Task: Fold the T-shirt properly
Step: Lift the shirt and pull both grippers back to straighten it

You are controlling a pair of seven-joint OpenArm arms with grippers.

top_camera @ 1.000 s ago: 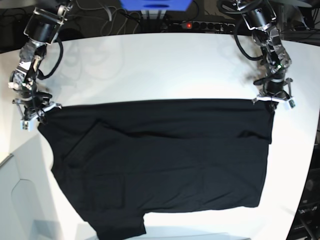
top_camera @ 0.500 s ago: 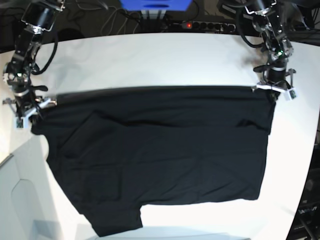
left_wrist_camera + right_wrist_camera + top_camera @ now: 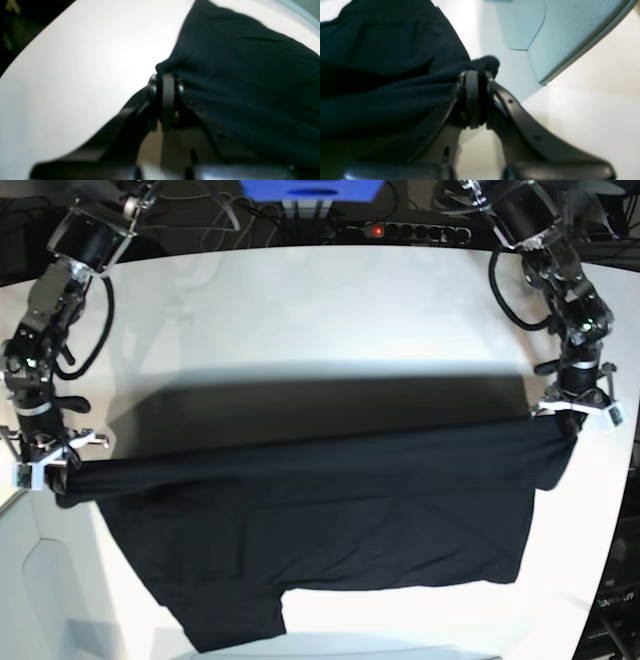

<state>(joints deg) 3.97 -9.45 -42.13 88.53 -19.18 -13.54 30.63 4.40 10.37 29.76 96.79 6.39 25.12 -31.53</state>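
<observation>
The table (image 3: 320, 310) is big, white and smooth, with a round edge. Behind it the room is dark, and there are black cables, a power strip (image 3: 405, 230) with a small red light, and a blue box (image 3: 310, 190). At the near left, a pale grey panel (image 3: 40, 580) lies beside the table.

The T-shirt (image 3: 330, 520) is black and very wide. Its top edge is up in the air, pulled into a long line between the two arms. The rest hangs down and lies on the near part of the table, and one sleeve sticks out at the bottom left. A dark shadow falls on the white top just behind the raised edge.

The left gripper (image 3: 575, 405) is on the right side of the base view. Its jaws are squeezed together on one corner of the T-shirt — in the left wrist view a small bunch of black cloth pokes out just past the pads (image 3: 168, 100).

The right gripper (image 3: 45, 460) is on the left side of the base view. It pinches the other corner tight, and a little lump of cloth sticks out above its pads (image 3: 472, 98) — right by the table's edge.
</observation>
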